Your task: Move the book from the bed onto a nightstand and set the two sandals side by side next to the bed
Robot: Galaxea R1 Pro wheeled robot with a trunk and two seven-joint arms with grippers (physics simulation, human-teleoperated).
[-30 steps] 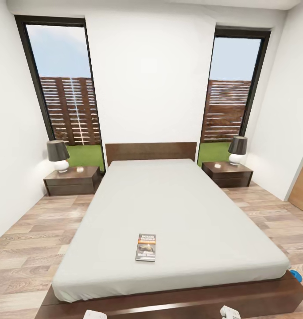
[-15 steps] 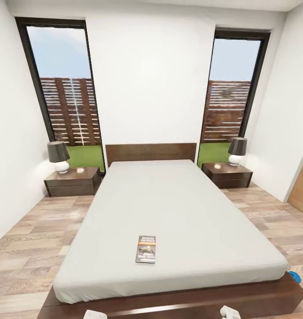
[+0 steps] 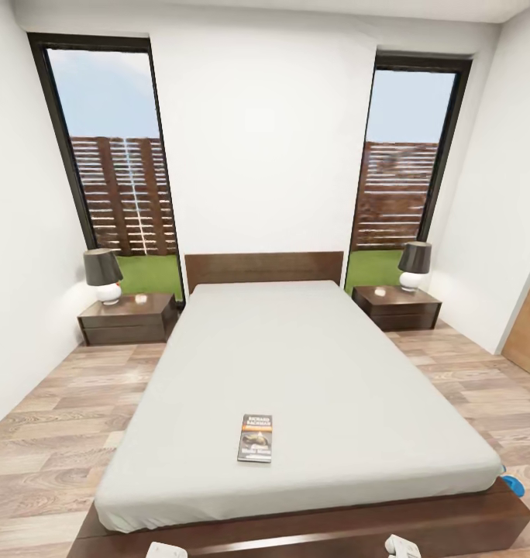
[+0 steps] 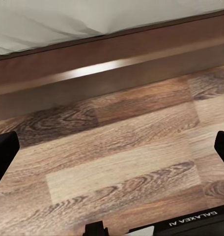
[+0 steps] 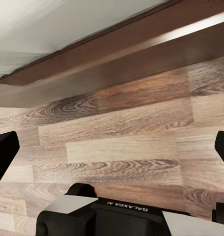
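Note:
The book (image 3: pixel 255 438), dark with white lettering, lies flat on the pale mattress of the bed (image 3: pixel 311 364), near its foot end. Two dark-brown nightstands flank the headboard, one on the left (image 3: pixel 128 318) and one on the right (image 3: pixel 397 307). A bright blue sandal (image 3: pixel 513 484) peeks out on the floor by the bed's foot corner on the right; most of it is hidden. My left gripper (image 4: pixel 112 152) hangs open over the plank floor in front of the bed frame (image 4: pixel 107 59). My right gripper (image 5: pixel 112 150) is also open above the floor, holding nothing.
Each nightstand carries a lamp, left (image 3: pixel 103 273) and right (image 3: pixel 414 264), and a small pale object. Tall windows (image 3: pixel 114 155) stand behind them. A wooden door (image 3: pixel 528 329) is at the right wall. Plank floor (image 3: pixel 56 418) runs along both sides of the bed.
The whole head view has shifted slightly, so the bed and book sit a little lower in the picture. Nothing in the room has moved, and both grippers stay open.

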